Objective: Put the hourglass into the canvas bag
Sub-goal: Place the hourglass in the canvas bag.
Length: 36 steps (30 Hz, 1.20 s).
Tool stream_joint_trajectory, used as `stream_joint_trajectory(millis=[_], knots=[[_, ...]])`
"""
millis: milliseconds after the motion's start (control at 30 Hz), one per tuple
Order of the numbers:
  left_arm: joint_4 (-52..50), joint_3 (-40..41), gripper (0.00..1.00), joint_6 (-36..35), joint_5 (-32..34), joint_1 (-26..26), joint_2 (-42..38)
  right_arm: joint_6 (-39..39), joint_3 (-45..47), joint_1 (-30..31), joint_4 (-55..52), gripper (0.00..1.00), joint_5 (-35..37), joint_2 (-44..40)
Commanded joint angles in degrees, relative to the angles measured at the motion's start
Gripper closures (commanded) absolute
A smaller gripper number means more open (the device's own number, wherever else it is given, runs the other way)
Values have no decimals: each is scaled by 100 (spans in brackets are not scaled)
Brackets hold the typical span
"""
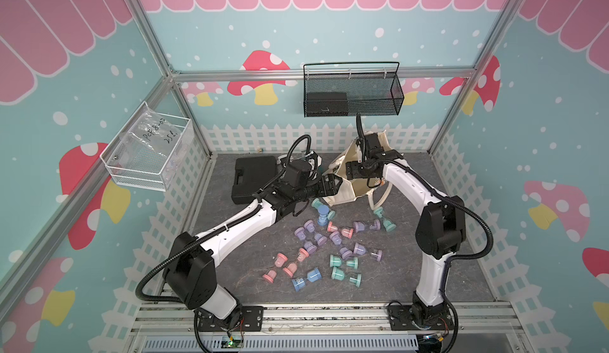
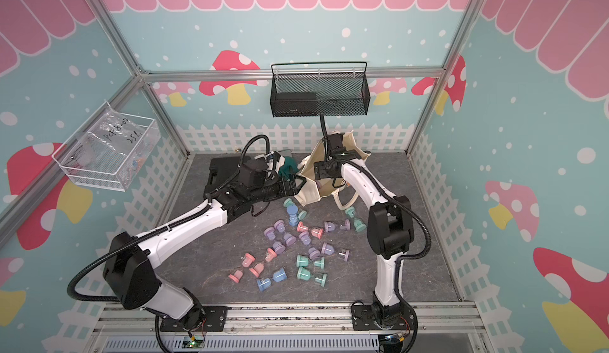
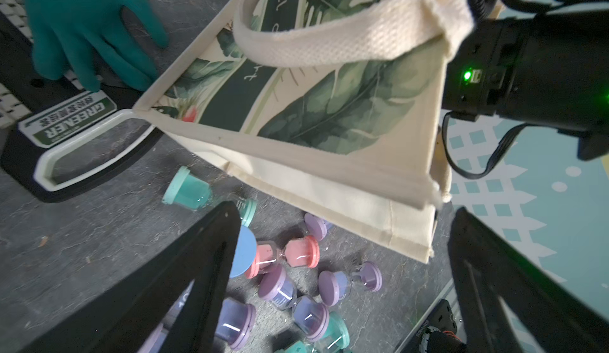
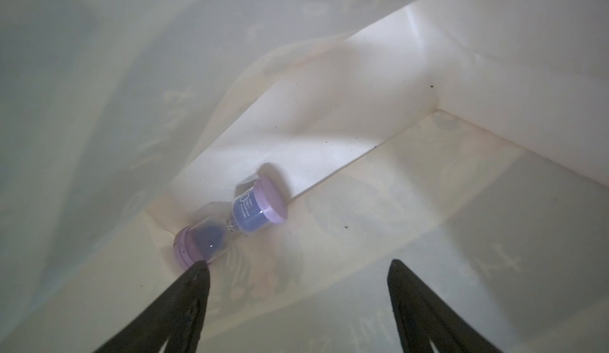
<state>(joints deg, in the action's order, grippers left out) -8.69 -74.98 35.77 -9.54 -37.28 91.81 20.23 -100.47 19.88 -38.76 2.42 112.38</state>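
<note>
Top views, canvas bag: the cream boxy canvas bag with a green leaf print sits tilted at the back of the grey tabletop, just right of a black plastic case. Its mouth is open, and one cream loop handle trails on the tabletop.
Top views, right arm: the white-and-black right arm bends over the bag, and its wrist dips into the mouth. Its end effector is visible against the open mouth in both top views.
Top views, left end effector: the left end effector is at the bag's near corner. Whether it touches the cloth cannot be told.
Top views, loose hourglasses: small pink, lilac, mint and blue hourglasses lie scattered on the tabletop in front of the bag.
Left wrist, left end effector: its black fingers are wide apart and grip nothing. The bag's lower corner shows between them, above the loose hourglasses.
Left wrist, surroundings: a teal fabric glove lies beside the bag's printed face.
Right wrist, hourglass: a lilac-capped hourglass with blue sand lies on its side inside the bag, in the crease where floor meets wall.
Right wrist, right end effector: the right end effector has its fingers spread and holds nothing. One fingertip is just beside the hourglass's nearer cap.
</note>
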Motion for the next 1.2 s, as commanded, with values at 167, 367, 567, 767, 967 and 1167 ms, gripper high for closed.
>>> stream_joint_trajectory(millis=[167, 367, 567, 767, 967, 1167], knots=[[-67, -1172, 16, 236, 342, 73, 925, 109, 547, -18, 270, 8, 35, -648], [-283, -1622, 22, 411, 457, 264, 1458, 18, 790, -37, 436, 6, -5, -1045], [-417, -1935, 22, 514, 295, 455, 1764, -66, 767, -36, 609, 5, -170, -1398], [-371, -2112, 22, 428, 124, 437, 1896, -235, 659, -37, 824, 5, -421, -1739], [-309, -2144, 21, 372, 136, 413, 1802, -274, 640, -32, 1003, 5, -453, -1835], [-323, -2045, 21, 221, 194, 390, 1600, 2, 927, -89, 1199, 8, -281, -1741]])
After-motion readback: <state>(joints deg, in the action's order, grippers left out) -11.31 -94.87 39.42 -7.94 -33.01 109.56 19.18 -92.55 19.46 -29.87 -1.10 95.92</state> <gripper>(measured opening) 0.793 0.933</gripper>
